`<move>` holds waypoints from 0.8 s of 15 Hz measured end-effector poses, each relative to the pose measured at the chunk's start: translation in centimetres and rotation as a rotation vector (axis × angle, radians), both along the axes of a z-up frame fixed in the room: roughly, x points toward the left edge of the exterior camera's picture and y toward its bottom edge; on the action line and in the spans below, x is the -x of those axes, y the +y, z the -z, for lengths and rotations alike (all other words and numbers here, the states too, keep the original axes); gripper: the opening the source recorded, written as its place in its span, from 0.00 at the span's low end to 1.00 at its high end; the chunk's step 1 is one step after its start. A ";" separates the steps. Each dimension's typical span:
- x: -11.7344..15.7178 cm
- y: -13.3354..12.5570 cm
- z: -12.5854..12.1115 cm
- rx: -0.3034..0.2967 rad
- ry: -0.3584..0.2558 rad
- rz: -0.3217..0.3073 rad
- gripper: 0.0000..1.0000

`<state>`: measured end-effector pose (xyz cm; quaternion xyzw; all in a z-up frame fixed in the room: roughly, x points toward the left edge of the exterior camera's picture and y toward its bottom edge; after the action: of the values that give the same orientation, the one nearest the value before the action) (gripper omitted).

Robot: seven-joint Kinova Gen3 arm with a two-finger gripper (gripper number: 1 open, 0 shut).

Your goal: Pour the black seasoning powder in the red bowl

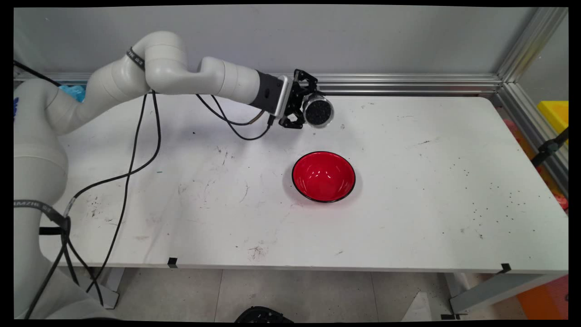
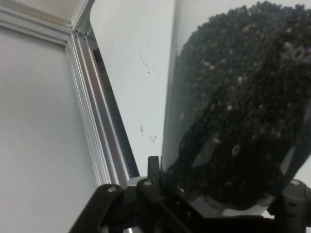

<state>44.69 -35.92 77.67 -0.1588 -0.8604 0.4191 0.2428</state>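
My gripper [image 1: 307, 110] is shut on a clear cup [image 1: 318, 111] full of small black grains, held mouth up and partly tilted in the air above the back of the table. In the hand view the cup [image 2: 238, 102] fills the right half, its dark grains pressed against the clear wall, with the black linkage below it. A red bowl [image 1: 323, 176] with a black rim sits upright on the table, nearer the camera than the cup, and looks bare inside.
The white table [image 1: 431, 190] carries scuff marks and scattered black grains [image 1: 490, 204] at the right. An aluminium rail [image 1: 408, 84] runs along the back wall and down the right side. Black cables [image 1: 136, 154] hang from the arm over the table's left part.
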 end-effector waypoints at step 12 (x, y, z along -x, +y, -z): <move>2.0 1.4 2.1 0.167 -0.185 0.031 0.00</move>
<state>42.66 -34.50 75.59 -0.2296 -0.8387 0.4689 0.1549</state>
